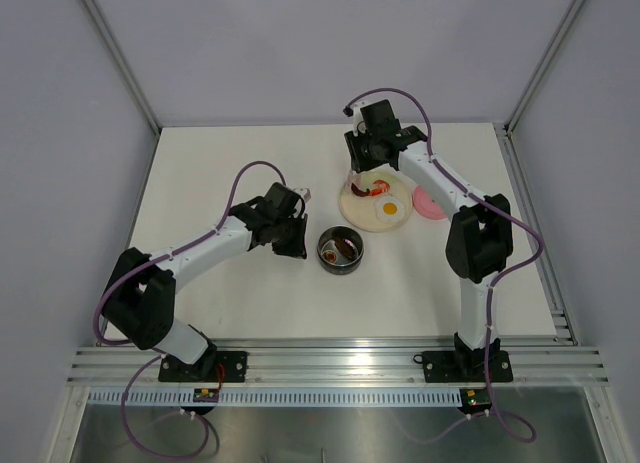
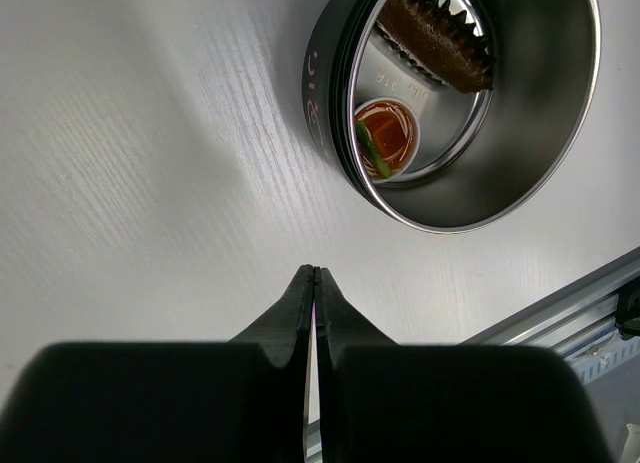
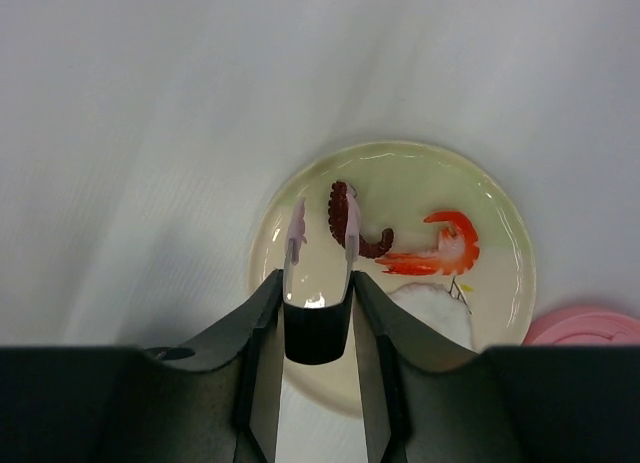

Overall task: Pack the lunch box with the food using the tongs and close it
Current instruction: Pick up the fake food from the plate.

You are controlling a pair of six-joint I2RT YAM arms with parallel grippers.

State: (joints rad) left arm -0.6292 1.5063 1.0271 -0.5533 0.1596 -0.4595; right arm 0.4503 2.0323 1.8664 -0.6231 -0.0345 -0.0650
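Observation:
The steel lunch box (image 1: 341,251) stands mid-table; inside it lie a brown ridged piece (image 2: 435,33) and a small round red piece (image 2: 385,133). Its pink lid (image 1: 430,203) lies right of the cream plate (image 1: 352,215). My left gripper (image 2: 315,273) is shut and empty, just left of the lunch box (image 2: 520,173). My right gripper (image 3: 317,283) is shut on the pale pink tongs (image 3: 296,233), whose tips hang apart over the plate (image 3: 400,178). The right tip is at a dark red curved piece (image 3: 340,198). A shrimp (image 3: 440,248) and the fried egg (image 1: 391,210) also lie on the plate.
White walls enclose the table at the back and sides. An aluminium rail (image 1: 330,363) runs along the near edge, by the arm bases. The lid (image 3: 585,328) shows at the right wrist view's lower right edge.

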